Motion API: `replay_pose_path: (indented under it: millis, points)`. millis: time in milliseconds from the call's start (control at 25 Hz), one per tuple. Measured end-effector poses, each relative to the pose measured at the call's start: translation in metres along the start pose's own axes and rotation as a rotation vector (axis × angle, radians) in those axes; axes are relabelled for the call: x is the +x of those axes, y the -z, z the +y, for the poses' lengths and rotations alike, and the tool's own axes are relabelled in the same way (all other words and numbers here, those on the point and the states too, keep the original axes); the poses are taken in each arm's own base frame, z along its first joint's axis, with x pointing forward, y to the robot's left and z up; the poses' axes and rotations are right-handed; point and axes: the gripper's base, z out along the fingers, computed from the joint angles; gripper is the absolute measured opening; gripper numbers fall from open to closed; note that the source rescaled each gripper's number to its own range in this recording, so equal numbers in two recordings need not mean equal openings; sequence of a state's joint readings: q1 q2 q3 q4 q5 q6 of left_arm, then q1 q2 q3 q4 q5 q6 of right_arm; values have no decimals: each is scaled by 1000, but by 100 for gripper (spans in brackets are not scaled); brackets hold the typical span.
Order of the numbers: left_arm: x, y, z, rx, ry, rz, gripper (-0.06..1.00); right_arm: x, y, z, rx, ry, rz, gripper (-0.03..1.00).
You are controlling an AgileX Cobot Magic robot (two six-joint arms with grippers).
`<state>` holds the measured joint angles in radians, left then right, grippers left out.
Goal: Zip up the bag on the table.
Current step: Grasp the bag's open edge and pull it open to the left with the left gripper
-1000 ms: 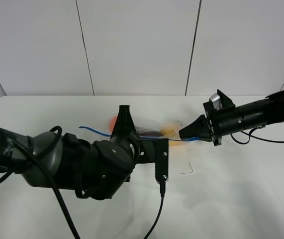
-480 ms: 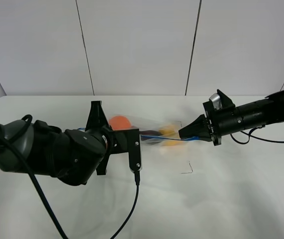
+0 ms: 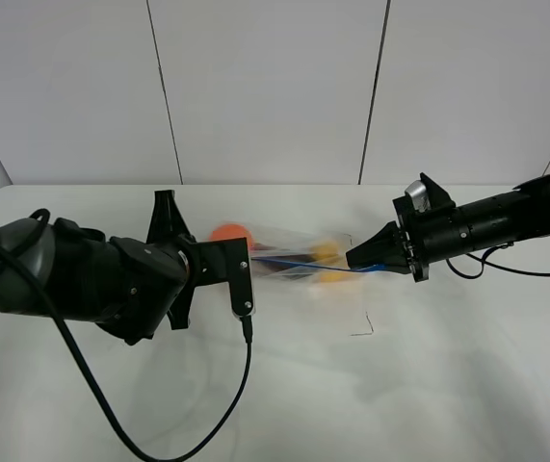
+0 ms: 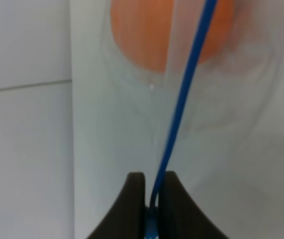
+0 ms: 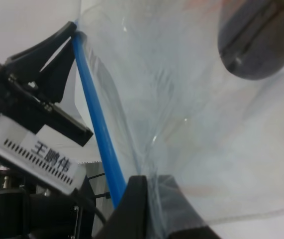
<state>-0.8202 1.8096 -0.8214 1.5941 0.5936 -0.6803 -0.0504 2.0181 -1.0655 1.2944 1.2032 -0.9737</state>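
Note:
The clear bag [image 3: 289, 252] is stretched above the white table [image 3: 429, 366] between my two grippers. An orange ball [image 3: 231, 234], a dark oblong item [image 3: 282, 261] and a yellow fruit [image 3: 327, 254] show through it. Its blue zipper strip [image 3: 313, 266] runs along the near edge. My left gripper [image 4: 153, 196] is shut on the strip [image 4: 181, 99] at the bag's left end, just beyond the orange ball [image 4: 151, 35]. My right gripper [image 3: 353, 260] is shut on the bag's right end, with the strip [image 5: 96, 124] leading away from its fingers [image 5: 132, 204].
The bulky left arm [image 3: 101, 279] lies low over the table's left side, and its camera cable [image 3: 207, 423] loops toward the front edge. A small black corner mark [image 3: 363, 330] sits on the table below the bag. White wall panels [image 3: 265, 87] stand behind.
My left gripper has slid left along the blue strip, away from the right gripper. This has uncovered the orange ball and more of the bag. The right gripper has held still.

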Motion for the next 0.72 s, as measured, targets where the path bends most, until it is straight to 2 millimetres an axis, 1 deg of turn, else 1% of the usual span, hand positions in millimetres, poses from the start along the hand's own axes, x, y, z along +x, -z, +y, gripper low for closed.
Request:
replay_pose_path:
  millis: [320, 720]
  points:
    - [15, -5, -5, 21, 7, 41, 0, 0, 0, 0, 2, 2, 4, 0]
    - [16, -6, -3, 12, 6, 45, 0, 1, -1, 0, 2, 3, 6, 0]
